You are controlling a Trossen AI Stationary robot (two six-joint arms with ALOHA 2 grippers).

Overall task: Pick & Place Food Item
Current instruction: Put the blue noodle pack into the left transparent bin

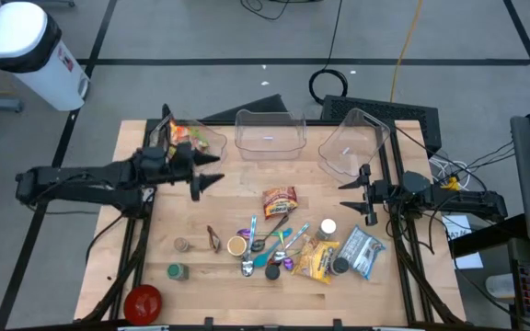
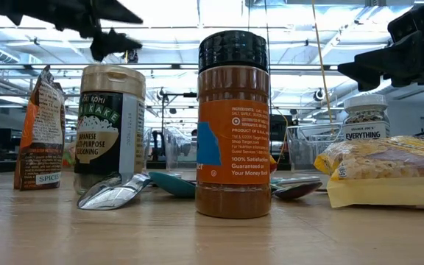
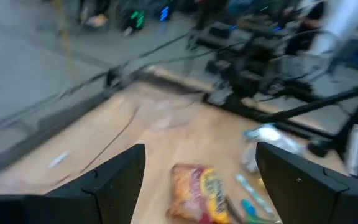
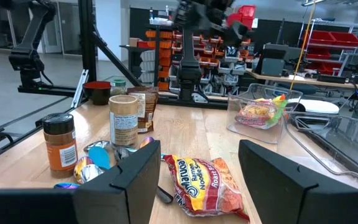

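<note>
— Where's the ramen (image 1: 280,201)?
— Flat on the tabletop (image 1: 228,221), between both grippers. Left gripper (image 1: 212,168) and right gripper (image 1: 355,199) are spread, empty.
— Handling?
— I'd judge it light, crinkly, brittle inside; I'd pinch across its middle.

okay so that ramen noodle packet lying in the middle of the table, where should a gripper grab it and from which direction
Come straight down on the ramen packet, which lies flat on the table. Pinch it across its narrower width near the middle, where the pouch looks puffed; its flat sealed ends offer little to hold. Both the open left gripper and open right gripper are raised well away from the packet.
</note>
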